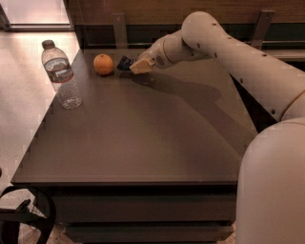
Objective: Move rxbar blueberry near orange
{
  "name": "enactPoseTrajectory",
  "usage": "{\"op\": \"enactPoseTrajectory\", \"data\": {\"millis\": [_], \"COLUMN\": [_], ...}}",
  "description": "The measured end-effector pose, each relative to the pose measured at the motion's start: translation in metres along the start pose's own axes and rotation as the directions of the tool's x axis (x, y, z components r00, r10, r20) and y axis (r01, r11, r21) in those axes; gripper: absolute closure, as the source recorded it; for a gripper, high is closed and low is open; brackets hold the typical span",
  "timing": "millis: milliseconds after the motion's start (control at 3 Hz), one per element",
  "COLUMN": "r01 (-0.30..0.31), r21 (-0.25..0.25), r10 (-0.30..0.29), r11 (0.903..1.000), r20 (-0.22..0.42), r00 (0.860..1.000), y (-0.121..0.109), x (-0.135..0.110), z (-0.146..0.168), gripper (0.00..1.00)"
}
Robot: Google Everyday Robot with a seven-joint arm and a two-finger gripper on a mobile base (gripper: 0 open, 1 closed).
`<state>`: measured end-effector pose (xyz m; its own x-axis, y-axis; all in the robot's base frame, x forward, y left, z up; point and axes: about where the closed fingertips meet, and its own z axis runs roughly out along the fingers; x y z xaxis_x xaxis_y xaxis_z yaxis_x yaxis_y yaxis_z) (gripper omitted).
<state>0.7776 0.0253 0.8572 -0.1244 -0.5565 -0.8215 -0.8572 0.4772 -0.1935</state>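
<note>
Rxbar blueberry [123,62] being released from fingers of gripper [135,66], at far end of table [143,143], just beside orange [103,64], small gap between. Bar-to-tabletop contact: cannot tell. Water bottle [61,74] upright near table edge.

This is looking like an office or lab test space: a plain dark table [143,143] is standing on a pale polished floor [19,95], with wood panelling [143,9] running along the wall at 12 o'clock. The robot's gripper [136,66] is hovering at the table's 11 o'clock, letting go of the rxbar blueberry [124,62] beside the orange [103,64].
</note>
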Motion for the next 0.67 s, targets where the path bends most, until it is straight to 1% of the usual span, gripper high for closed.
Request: {"op": "enactPoseTrajectory", "data": {"millis": [667], "r01": [0.004], "r21": [-0.005], "r10": [-0.004], "r11": [1.0], "r20": [0.007], "r00": [1.0], "y": [0.0035], "x": [-0.0029], "z": [0.0064], "gripper": [0.4]}}
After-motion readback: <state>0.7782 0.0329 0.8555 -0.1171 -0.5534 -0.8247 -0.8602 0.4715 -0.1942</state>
